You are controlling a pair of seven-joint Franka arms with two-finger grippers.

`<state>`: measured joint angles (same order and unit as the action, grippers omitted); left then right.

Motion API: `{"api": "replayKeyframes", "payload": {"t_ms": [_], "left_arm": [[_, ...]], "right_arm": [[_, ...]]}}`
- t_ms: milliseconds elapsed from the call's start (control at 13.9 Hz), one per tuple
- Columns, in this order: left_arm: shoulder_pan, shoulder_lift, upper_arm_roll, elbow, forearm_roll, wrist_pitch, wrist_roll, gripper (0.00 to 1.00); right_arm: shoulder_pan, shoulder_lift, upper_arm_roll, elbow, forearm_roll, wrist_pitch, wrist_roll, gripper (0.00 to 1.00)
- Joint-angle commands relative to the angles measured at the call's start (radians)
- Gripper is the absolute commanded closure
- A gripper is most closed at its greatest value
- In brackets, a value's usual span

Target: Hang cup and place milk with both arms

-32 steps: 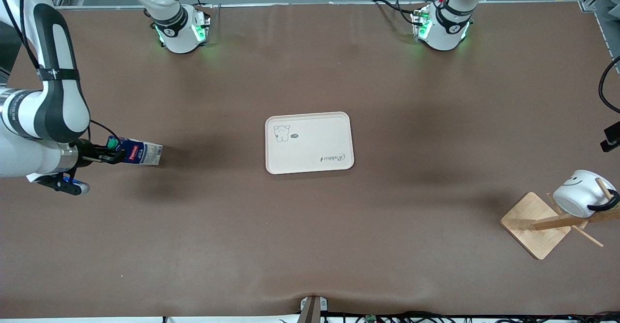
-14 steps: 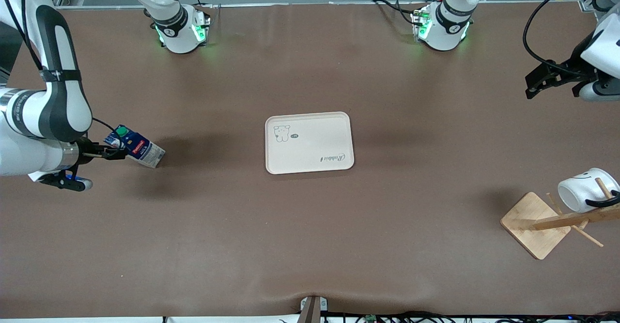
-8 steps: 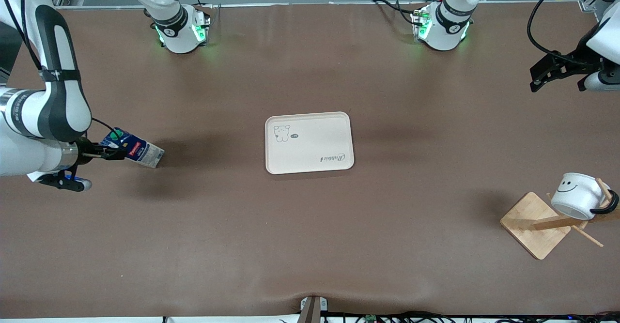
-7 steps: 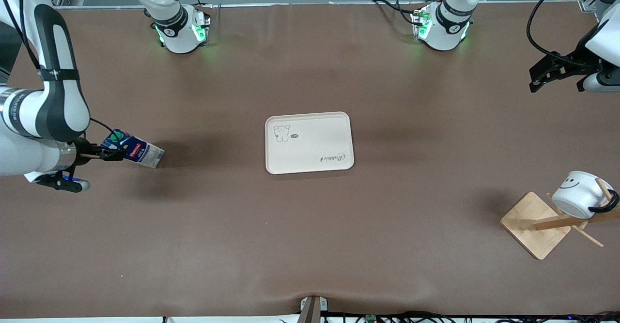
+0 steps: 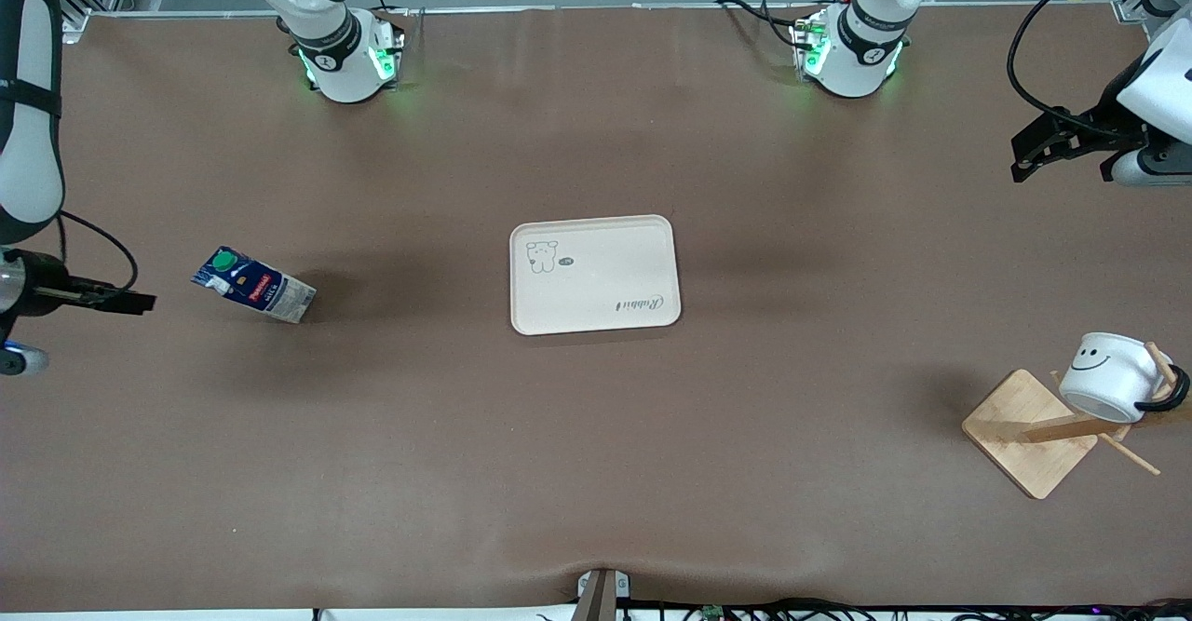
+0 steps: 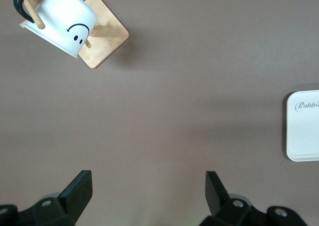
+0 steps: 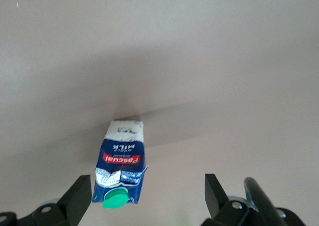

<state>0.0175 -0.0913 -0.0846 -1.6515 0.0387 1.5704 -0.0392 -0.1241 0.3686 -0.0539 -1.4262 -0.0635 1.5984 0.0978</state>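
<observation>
Milk (image 5: pixel 253 286) on worktop (image 5: pixel 596 472) at right arm's end, tilted, cap end toward right gripper (image 5: pixel 130 303); its fingers spread, empty, just clear; I move it up and away from carton. Cup (image 5: pixel 1110 384) hangs on rack (image 5: pixel 1029 433); left gripper (image 5: pixel 1034 155) spread, waiting

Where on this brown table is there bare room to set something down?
The white rectangular tray in the middle is bare, with open tabletop all round it. Space tightens only at the ends: the dark blue milk carton beside the right gripper, and the wooden rack holding the white smiley mug.
</observation>
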Motion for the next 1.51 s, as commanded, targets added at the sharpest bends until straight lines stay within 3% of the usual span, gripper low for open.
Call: {"api": "replayKeyframes", "payload": {"t_ms": [0,215,359,502,718,789,1220,1435], "left_arm": [[0.002,-0.007,0.006,-0.001,-0.022,0.005,-0.001,0.00],[0.025,-0.008,0.003,-0.001,-0.022,-0.003,0.006,0.00],[0.024,-0.007,-0.001,-0.004,-0.023,-0.004,0.005,0.00],[0.024,-0.010,-0.004,-0.005,-0.026,-0.007,0.004,0.00],[0.025,-0.016,-0.004,-0.007,-0.026,-0.016,0.005,0.00],[0.027,-0.016,-0.004,0.001,-0.028,-0.038,0.001,0.00],[0.027,-0.016,0.000,0.010,-0.033,-0.055,0.001,0.00],[0.029,-0.008,0.003,0.022,-0.031,-0.055,-0.008,0.00]], "right_arm": [[-0.020,0.004,0.017,0.105,0.026,-0.075,0.022,0.00],[0.024,-0.037,0.031,0.196,0.037,-0.218,0.029,0.00],[0.026,-0.138,0.029,0.178,0.097,-0.242,0.017,0.00],[0.044,-0.203,0.029,0.107,0.096,-0.269,0.025,0.00],[-0.005,-0.356,0.020,-0.130,0.096,-0.131,0.028,0.00],[-0.008,-0.373,0.020,-0.172,0.094,-0.123,0.025,0.00],[0.011,-0.326,0.029,-0.085,0.077,-0.117,0.014,0.00],[0.017,-0.341,0.028,-0.102,0.076,-0.173,0.016,0.00]]}}
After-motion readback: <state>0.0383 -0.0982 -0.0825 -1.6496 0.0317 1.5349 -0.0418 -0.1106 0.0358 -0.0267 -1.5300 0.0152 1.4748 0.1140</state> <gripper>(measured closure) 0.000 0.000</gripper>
